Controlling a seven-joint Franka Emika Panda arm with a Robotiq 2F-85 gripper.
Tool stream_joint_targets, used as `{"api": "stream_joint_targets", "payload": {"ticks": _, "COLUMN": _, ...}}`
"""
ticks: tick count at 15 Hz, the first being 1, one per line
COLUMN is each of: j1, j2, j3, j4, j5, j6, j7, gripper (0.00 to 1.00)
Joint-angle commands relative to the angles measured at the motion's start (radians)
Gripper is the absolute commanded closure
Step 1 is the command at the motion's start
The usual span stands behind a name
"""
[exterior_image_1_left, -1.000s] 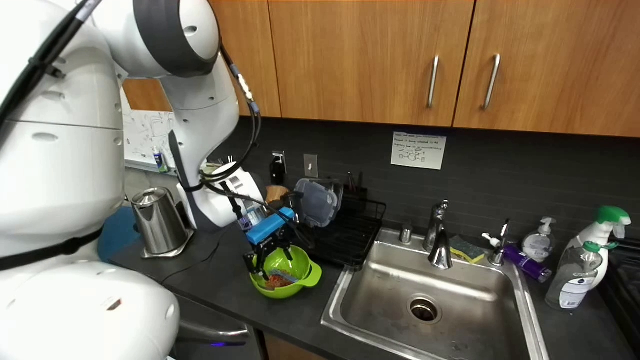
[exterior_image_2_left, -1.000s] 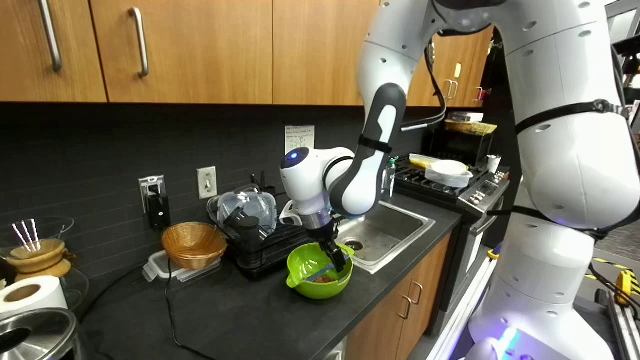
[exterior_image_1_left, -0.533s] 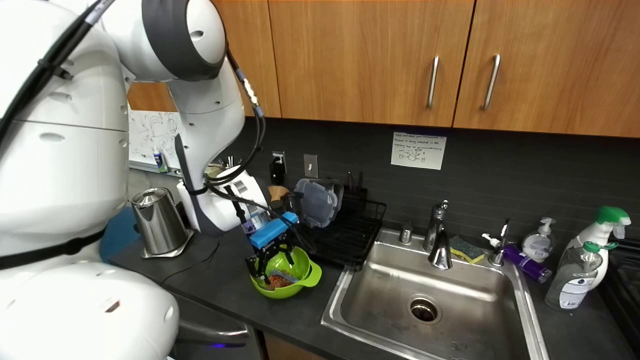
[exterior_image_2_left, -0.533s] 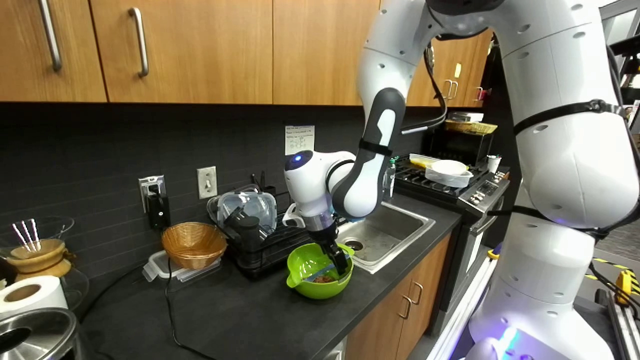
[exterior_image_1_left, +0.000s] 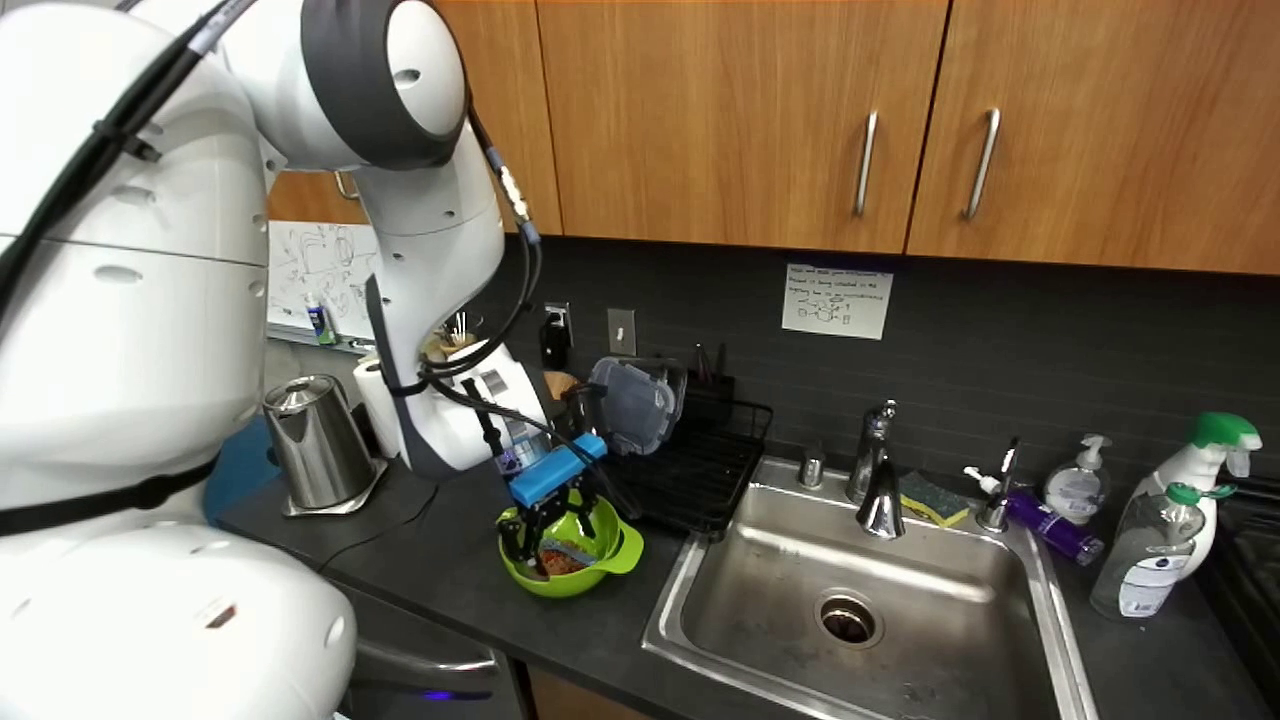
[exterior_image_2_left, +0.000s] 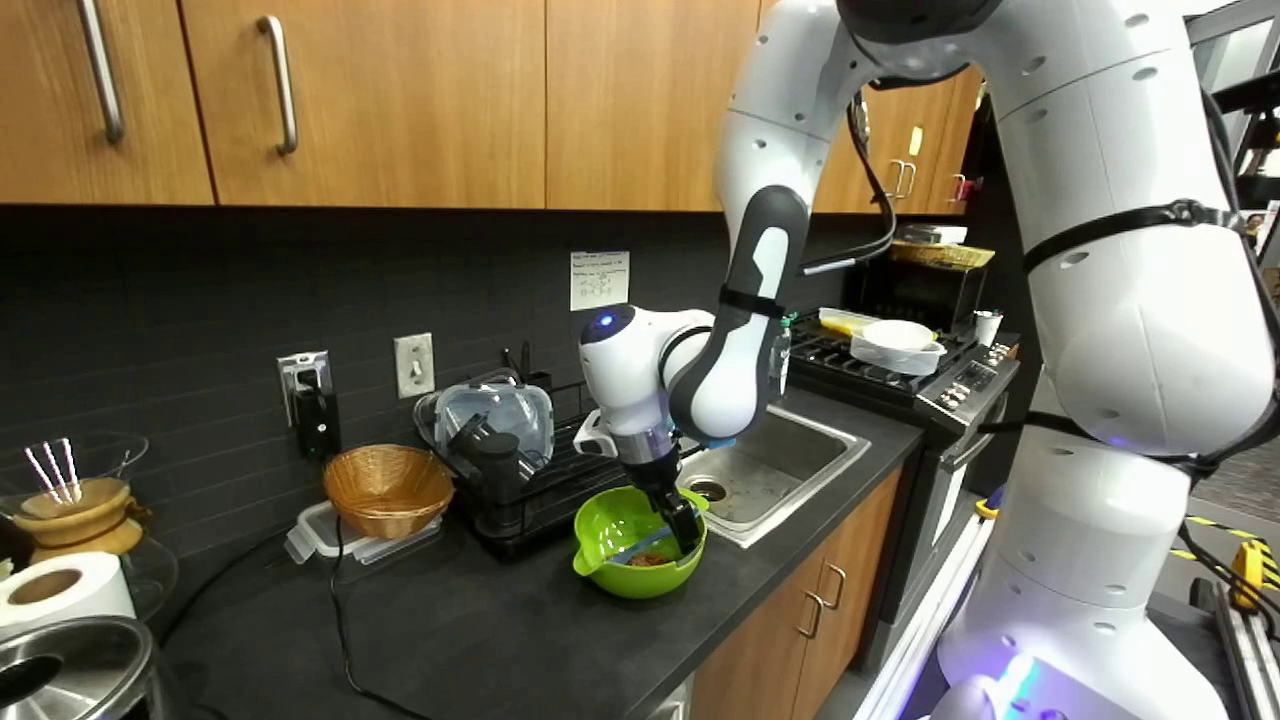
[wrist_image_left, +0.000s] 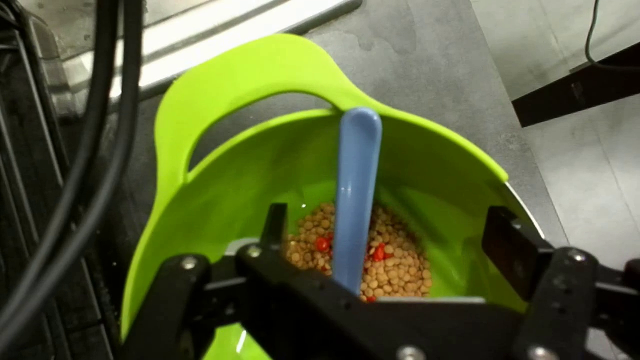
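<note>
- A blue utensil (wrist_image_left: 357, 195) is slanting inside a green bowl (wrist_image_left: 240, 180), its upper end pointing toward the rim beside the loop handle (wrist_image_left: 245, 75), its lower end hiding behind the claw (wrist_image_left: 387, 225).
- The claw's fingers are standing wide apart, one on either side of the utensil (whether either is touching the bowl, I cannot tell).
- Tan, lentil-like grains (wrist_image_left: 397, 255) and a few red bits (wrist_image_left: 322, 244) are lying at the bottom of the bowl.
- The bowl is sitting on the dark tabletop (exterior_image_2_left: 480, 640), near a black dish rack (exterior_image_1_left: 690, 480) and a steel sink (exterior_image_1_left: 760, 590).
- Past the sink, a clear bottle (exterior_image_1_left: 1148, 550) is wearing a white label (exterior_image_1_left: 1142, 590), its print too small to read; a purple bottle (exterior_image_1_left: 1050, 522) is lying near it, its lettering blurring.
- A paper note (exterior_image_1_left: 837, 302) is hanging above the sink, carrying handwritten lines (too small to make out) and little sketches.
- A whiteboard (exterior_image_1_left: 318, 262) is bearing loose drawn lines.
</note>
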Motion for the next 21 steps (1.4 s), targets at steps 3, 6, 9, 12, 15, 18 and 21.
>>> {"api": "stream_joint_targets", "payload": {"ticks": 3, "j1": -0.012, "j2": 0.005, "j3": -0.020, "j4": -0.002, "j5": 0.005, "j6": 0.042, "j7": -0.034, "gripper": 0.00}}
{"api": "stream_joint_targets", "payload": {"ticks": 6, "j1": -0.013, "j2": 0.005, "j3": -0.025, "j4": -0.004, "j5": 0.006, "j6": 0.049, "j7": -0.035, "gripper": 0.00}}
{"api": "stream_joint_targets", "payload": {"ticks": 9, "j1": -0.017, "j2": 0.008, "j3": -0.027, "j4": -0.004, "j5": 0.010, "j6": 0.059, "j7": -0.042, "gripper": 0.00}}
{"api": "stream_joint_targets", "payload": {"ticks": 12, "j1": -0.027, "j2": 0.015, "j3": -0.028, "j4": -0.003, "j5": 0.016, "j6": 0.071, "j7": -0.054, "gripper": 0.00}}
{"api": "stream_joint_targets", "payload": {"ticks": 15, "j1": -0.045, "j2": 0.010, "j3": -0.031, "j4": -0.014, "j5": 0.015, "j6": 0.098, "j7": -0.068, "gripper": 0.00}}
{"api": "stream_joint_targets", "payload": {"ticks": 18, "j1": -0.051, "j2": -0.009, "j3": -0.041, "j4": -0.034, "j5": 0.006, "j6": 0.122, "j7": -0.057, "gripper": 0.00}}
{"api": "stream_joint_targets", "payload": {"ticks": 21, "j1": -0.054, "j2": -0.013, "j3": -0.049, "j4": -0.042, "j5": 0.009, "j6": 0.137, "j7": -0.056, "gripper": 0.00}}
